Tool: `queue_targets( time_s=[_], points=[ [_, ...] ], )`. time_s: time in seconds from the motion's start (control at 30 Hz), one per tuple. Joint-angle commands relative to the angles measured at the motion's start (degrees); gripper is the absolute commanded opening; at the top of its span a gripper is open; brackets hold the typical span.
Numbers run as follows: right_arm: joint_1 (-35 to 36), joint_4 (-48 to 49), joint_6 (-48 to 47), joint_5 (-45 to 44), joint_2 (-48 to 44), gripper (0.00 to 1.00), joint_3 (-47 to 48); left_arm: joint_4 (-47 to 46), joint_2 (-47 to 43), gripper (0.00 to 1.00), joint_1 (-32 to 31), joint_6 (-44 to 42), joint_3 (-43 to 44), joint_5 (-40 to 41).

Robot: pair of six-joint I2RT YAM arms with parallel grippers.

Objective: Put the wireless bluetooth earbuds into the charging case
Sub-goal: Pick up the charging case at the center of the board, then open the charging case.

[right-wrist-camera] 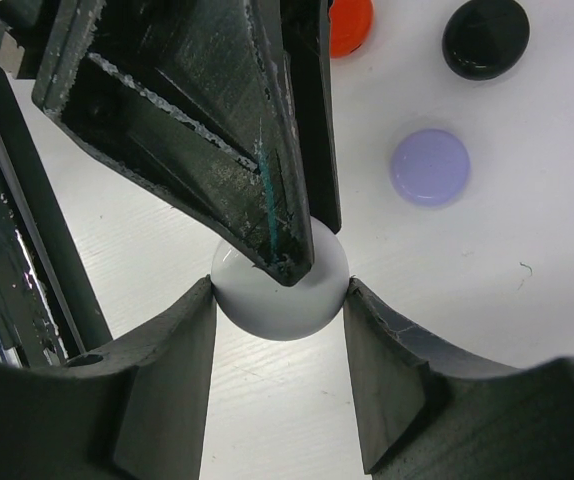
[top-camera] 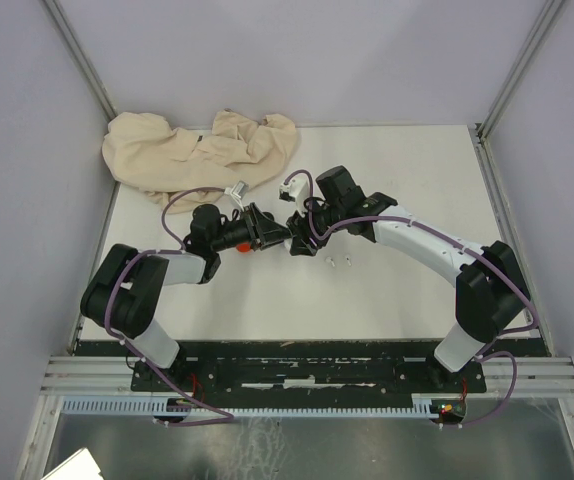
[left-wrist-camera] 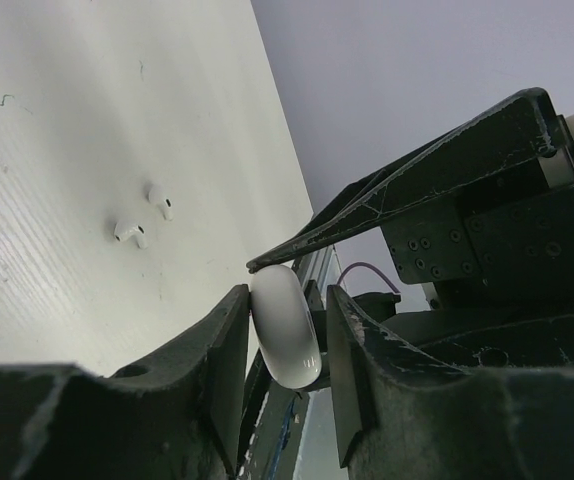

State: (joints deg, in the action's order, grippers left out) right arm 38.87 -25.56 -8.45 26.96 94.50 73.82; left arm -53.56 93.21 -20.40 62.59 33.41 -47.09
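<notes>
Barely begun. Pinching a white case (right-wrist-camera: pixel 279 290) across its width in the right gripper (right-wrist-camera: pixel 279 300), both fingers pressed against its sides. Straddling the same case's thin edge with the left gripper (left-wrist-camera: pixel 288 305): one finger touching, the other just beside it, so cannot tell whether truly gripping. No open lid showing in either wrist view. Lying loose on the table (top-camera: pixel 407 180) near the case, on the right arm's side: two white earbuds (left-wrist-camera: pixel 132 233), neither inside. Also near the case: red disc (right-wrist-camera: pixel 350 22), black disc (right-wrist-camera: pixel 485 35), purple disc (right-wrist-camera: pixel 430 167). Left to do, likely: open the lid, then seat both earbuds.
</notes>
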Motion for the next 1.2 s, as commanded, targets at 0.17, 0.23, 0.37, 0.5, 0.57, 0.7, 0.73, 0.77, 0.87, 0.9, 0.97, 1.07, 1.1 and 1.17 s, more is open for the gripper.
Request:
queue_targets(
  time_s=[0.17,0.23,0.37,0.5,0.57,0.7,0.73,0.77,0.87,0.9,0.97,1.07,1.1,1.17],
  points=[
    [-0.2,0.9,-0.8,0.7,-0.6,0.28,2.6,-1.5,0.1,0.32,-0.9,-2.8,2.2,-1.7],
    [-0.2,0.9,-0.7,0.6,-0.6,0.28,2.6,-1.5,0.1,0.29,-1.0,-2.9,2.2,-1.8],
    [-0.3,1.0,-0.6,0.5,-0.6,0.28,2.6,-1.5,0.1,0.16,-1.3,-3.1,2.4,-1.8],
    [-0.4,1.3,-0.1,-0.3,-0.7,0.4,2.7,-0.9,0.2,0.03,-1.3,-3.2,2.6,-1.5],
    [-0.4,1.5,0.2,-1.0,-0.9,0.5,2.7,0.0,0.2,0.03,-1.4,-3.4,2.9,-1.0],
    [-0.6,2.3,1.1,-2.2,-1.8,0.7,2.4,2.9,-0.3,0.03,-1.3,-4.0,3.1,1.6],
    [-0.7,2.8,1.4,-2.4,-2.3,0.73,2.0,3.8,-0.4,0.03,-1.3,-4.1,3.3,2.6],
    [-0.8,3.5,1.8,-2.7,-2.8,0.76,1.6,4.7,-0.5,0.03,-1.3,-4.1,3.4,3.8],
    [-1.3,4.9,2.7,-3.6,-4.7,0.81,0.5,5.9,-0.5,0.03,-1.3,-3.4,4.0,6.9],
    [-1.4,5.3,3.0,-3.9,-5.5,0.82,0.2,6.3,-0.3,0.03,-1.2,-2.8,4.0,8.2],
    [-1.8,6.6,4.1,-5.5,-7.4,0.84,-0.7,6.4,-0.2,0.03,-1.1,-1.5,4.0,11.2],
    [-2.4,8.9,7.1,-12.1,-10.4,0.86,-2.1,6.2,-0.3,0.03,-0.9,0.5,3.7,15.9],
    [-2.6,9.6,8.8,-15.4,-10.9,0.87,-2.3,6.0,-0.5,0.03,-0.9,1.2,3.5,17.7],
    [-2.6,9.2,11.3,-20.6,-11.0,0.87,-2.0,5.4,-1.0,0.03,-0.8,2.6,2.9,21.4]
  ],
)
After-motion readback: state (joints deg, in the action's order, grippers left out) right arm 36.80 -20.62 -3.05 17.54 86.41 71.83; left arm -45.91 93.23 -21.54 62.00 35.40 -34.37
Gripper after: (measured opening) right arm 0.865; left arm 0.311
